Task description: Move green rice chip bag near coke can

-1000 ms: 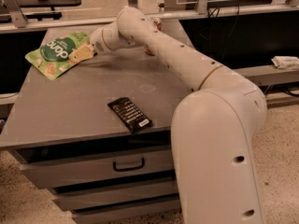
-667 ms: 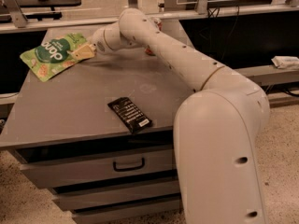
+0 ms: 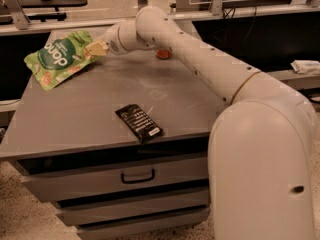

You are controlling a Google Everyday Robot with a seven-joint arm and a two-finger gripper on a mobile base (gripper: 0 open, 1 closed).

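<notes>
Clamping the green rice chip bag, the pincer has edged slightly toward the coke can

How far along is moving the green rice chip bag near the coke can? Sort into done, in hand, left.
Done: the gripper is at the right edge of the green rice chip bag. In hand: taking hold; the gripper has shut on the bag's corner. Left: the whole move; the bag lies at the far-left corner of the table, apart from the coke can, half hidden behind the arm.
</notes>
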